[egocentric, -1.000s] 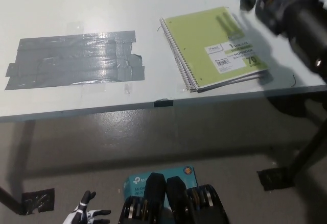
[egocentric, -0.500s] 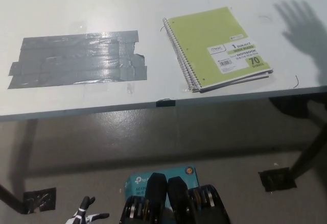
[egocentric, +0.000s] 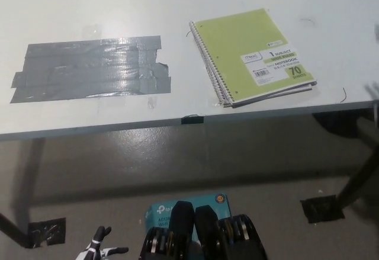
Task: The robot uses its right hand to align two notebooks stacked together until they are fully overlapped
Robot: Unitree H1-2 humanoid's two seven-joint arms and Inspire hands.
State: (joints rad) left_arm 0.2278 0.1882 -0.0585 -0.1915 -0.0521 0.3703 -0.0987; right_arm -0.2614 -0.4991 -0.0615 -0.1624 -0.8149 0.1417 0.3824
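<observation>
Right hand gone from notebooks (egocentric: 253, 55)

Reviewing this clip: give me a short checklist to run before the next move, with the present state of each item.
1. Top green notebook squared over the one beneath: nearly, but edges of the lower notebook still peek out along the near side. Not ok.
2. Notebooks fully on the table: ok, though they lie close to its front edge.
3. Right hand in position: it is almost out of the head view. Cannot tell.
4. Left hand clear of the work: ok, it sits low at the picture's bottom left, off the table.
5. Path to the notebooks: ok, the grey tape patch lies apart, to their left.
</observation>
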